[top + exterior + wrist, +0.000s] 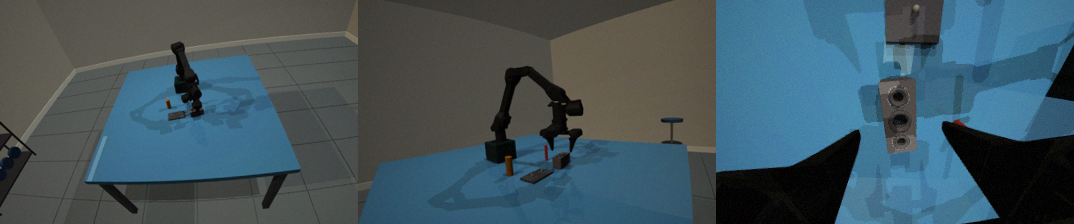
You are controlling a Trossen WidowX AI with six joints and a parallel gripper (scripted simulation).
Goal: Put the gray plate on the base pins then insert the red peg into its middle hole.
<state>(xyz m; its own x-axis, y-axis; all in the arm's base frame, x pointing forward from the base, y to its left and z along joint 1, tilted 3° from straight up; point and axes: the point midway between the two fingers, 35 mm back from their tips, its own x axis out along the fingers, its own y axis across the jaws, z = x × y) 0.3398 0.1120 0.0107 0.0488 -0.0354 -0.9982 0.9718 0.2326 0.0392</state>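
Observation:
The gray plate is a thick block with three holes in a row. It sits on the table beside the base, apart from it. The base is a flat dark slab with two short pins. The red peg stands upright behind the plate; in the wrist view only its red tip shows past the right finger. My gripper is open and empty, pointing down above the plate, with the plate between its fingertips in the wrist view.
An orange cylinder stands upright on the blue table, near the base. The arm's dark mount is behind it. Arm shadows fall across the table top.

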